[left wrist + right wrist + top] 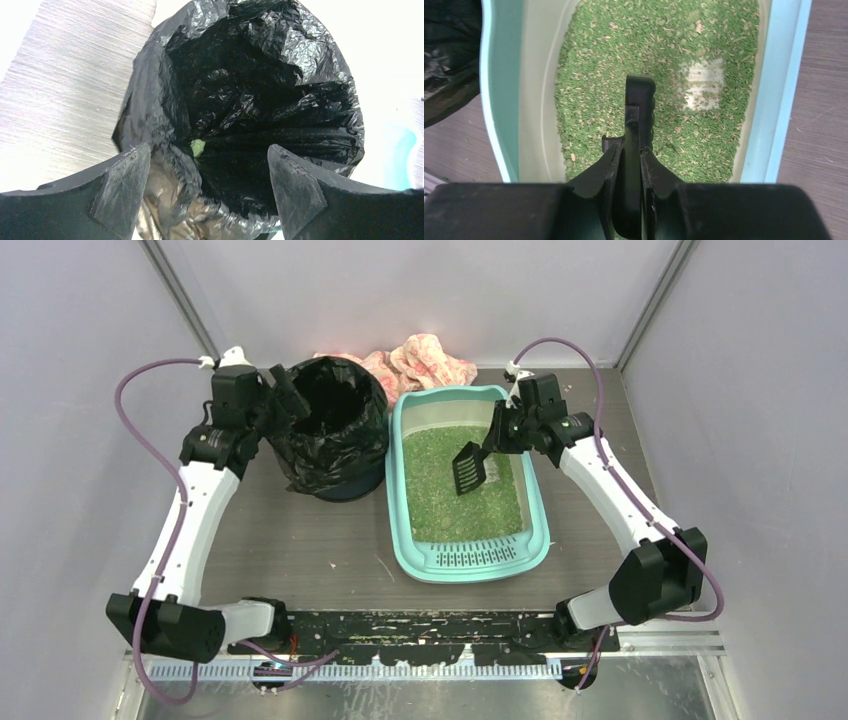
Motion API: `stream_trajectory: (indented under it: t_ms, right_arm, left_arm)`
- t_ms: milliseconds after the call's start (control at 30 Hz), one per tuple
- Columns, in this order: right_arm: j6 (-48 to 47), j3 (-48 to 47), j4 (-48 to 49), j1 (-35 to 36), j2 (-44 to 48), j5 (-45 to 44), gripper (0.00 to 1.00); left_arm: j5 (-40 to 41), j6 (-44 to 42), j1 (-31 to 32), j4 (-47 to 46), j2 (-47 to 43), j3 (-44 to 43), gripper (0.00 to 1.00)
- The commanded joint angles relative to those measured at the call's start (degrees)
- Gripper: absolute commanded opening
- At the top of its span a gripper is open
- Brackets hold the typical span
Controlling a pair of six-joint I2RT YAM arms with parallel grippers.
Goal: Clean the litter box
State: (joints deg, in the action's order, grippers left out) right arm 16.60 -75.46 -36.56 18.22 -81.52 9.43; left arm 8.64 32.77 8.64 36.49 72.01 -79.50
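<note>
Two arms were in view, and each one had its own job. My right gripper [492, 443] was pinching the handle of a black scoop [468, 472] tight. The slotted end of the scoop was low over the green litter [440, 505], in the far half of the litter box [470, 558]. I could not tell if it touched the litter. The litter box sat on the table [300, 540], a little right of the middle, just beside the round bin [330, 472] with the black bag. My left gripper [290, 395] was at the bin's far left edge, fingers spread wide, holding nothing. One small green bit [198, 146] lay down in the bag. I think this was the scooping step. Next I would need to slide the scoop under a clump, lift it flat, carry it left over the bin, and tip it in without spilling on the table.
</note>
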Motion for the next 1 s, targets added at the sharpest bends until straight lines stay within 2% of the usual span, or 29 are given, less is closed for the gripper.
stream_trajectory:
  t_ms: [0,100,233,433,700,967]
  right_arm:
    - [-0.37,-0.98,2.3,-0.02,0.31,-3.04,0.01]
    - [-0.8,-3.76,1.38,-0.04,-1.38,-4.96,0.01]
    - [-1.87,-5.25,-0.41,-0.02,-3.3,-6.58,0.01]
    - [-0.65,-4.47,2.28,-0.02,-4.57,-11.58,0.01]
    - [-1.84,-14.69,1.71,-0.07,-11.71,-14.35,0.01]
    - [-3.73,-19.78,1.85,-0.02,-19.18,-16.29,0.01]
  left_arm:
    - [9.15,-1.46,0.72,1.63,-4.75,0.23,0.86]
    - [17.3,-4.9,0.68,3.39,-7.34,-0.14,0.87]
    - [22.8,-8.67,0.43,3.48,-9.14,-1.35,0.88]
    - [18.01,-8.95,0.23,0.92,-7.8,-2.84,0.88]
    - [15.11,-8.79,0.37,-0.95,-6.03,-4.05,0.87]
    - [13.72,-9.36,0.5,-1.13,-6.62,-3.51,0.87]
